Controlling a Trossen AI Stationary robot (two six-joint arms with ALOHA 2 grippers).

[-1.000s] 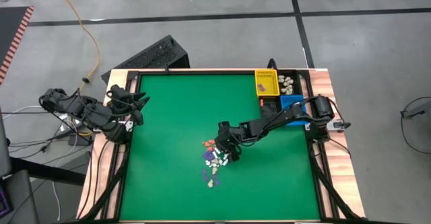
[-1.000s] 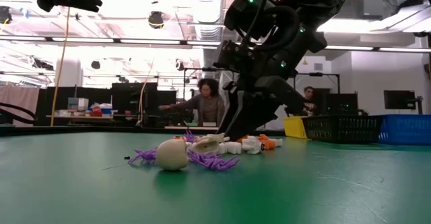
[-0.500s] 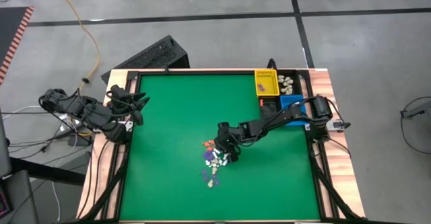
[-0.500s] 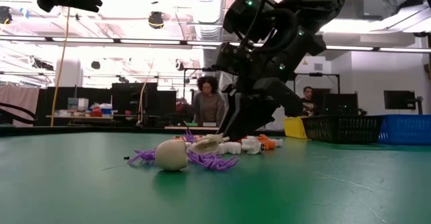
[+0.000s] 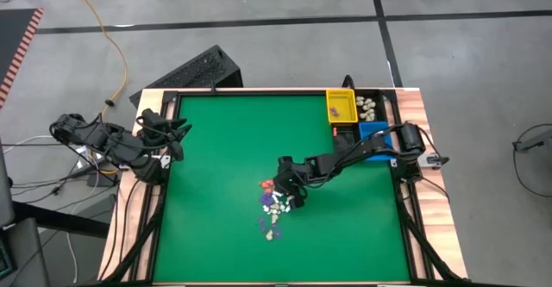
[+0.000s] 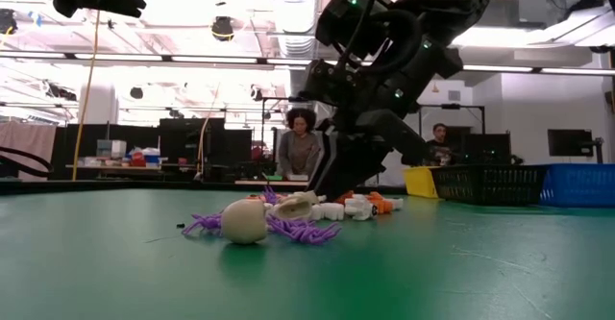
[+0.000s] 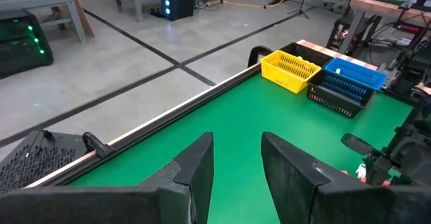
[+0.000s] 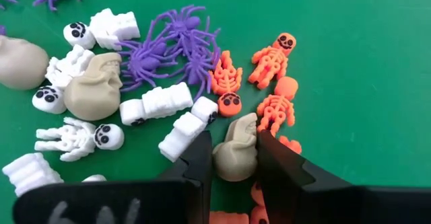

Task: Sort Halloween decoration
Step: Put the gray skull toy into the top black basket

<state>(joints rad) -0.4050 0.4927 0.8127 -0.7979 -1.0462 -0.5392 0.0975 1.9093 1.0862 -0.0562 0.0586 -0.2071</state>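
Observation:
The Halloween decoration lies in a small pile (image 5: 274,208) near the table's middle: cream skulls, white skeletons and mummies, purple spiders (image 8: 168,46) and orange skeletons (image 8: 269,62). My right gripper (image 8: 234,158) reaches down into the pile's right side (image 6: 327,193) and is shut on a cream skull (image 8: 236,150). My left gripper (image 7: 237,163) hangs open above the table's left edge (image 5: 177,136), with nothing between its fingers. My right gripper pinches the cream skull by its two sides (image 8: 219,158) between its two fingers. The fingers slant down from the table's right side. The skull sits on the green table, among orange skeletons and next to a white mummy (image 8: 185,133).
At the far right corner stand a yellow bin (image 5: 341,106), a black bin (image 5: 369,108) holding cream pieces, and a blue bin (image 5: 373,132). A second cream skull (image 6: 245,221) and purple spiders lie at the pile's near side. A person (image 6: 300,147) stands beyond the table.

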